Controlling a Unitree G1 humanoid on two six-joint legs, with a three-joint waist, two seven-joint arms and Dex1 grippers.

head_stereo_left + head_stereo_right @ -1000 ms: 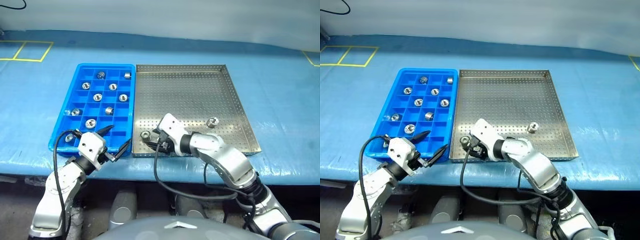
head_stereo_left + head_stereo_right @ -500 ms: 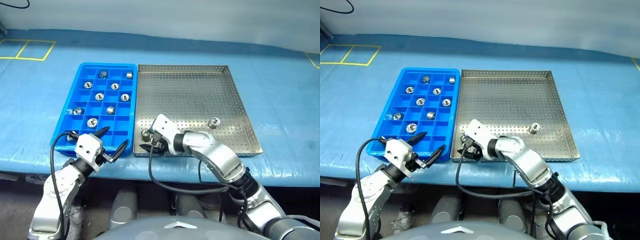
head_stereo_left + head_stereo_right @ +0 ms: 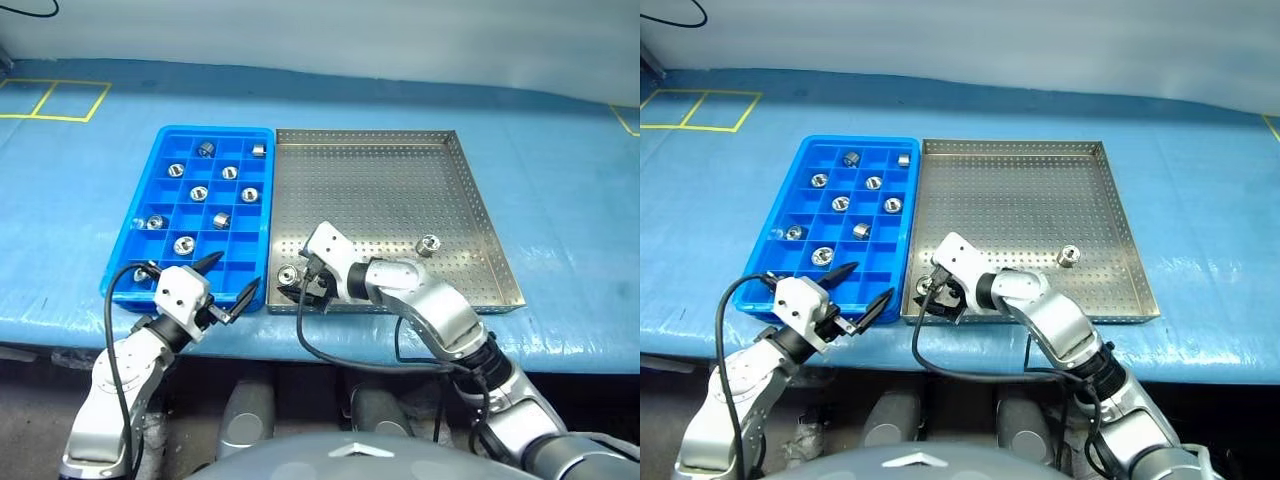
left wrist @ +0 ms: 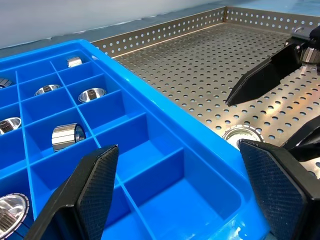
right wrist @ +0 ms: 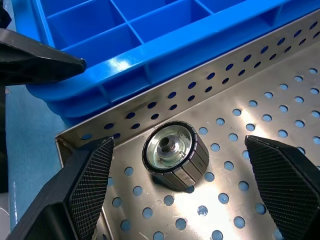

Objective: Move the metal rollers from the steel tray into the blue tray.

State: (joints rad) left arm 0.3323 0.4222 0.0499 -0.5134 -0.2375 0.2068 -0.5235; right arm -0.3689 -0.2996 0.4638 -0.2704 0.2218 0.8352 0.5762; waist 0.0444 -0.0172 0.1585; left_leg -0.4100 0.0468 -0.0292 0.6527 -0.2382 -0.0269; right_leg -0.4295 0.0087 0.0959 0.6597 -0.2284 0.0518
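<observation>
While the right hand [image 5: 170, 165] stood with fingers apart around a roller [image 5: 172, 154] in the steel tray's [image 3: 470, 215] near corner, untouched, the pick-up step was judged in hand; closing was required next. Apart also, the left hand [image 3: 228, 280] hovered at the blue tray [image 3: 165, 140].

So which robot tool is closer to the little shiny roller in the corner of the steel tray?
Right. The right tool sits open around the roller, which lies loose between its fingers in the steel tray. The left tool hangs open beside the blue tray, farther off.
</observation>
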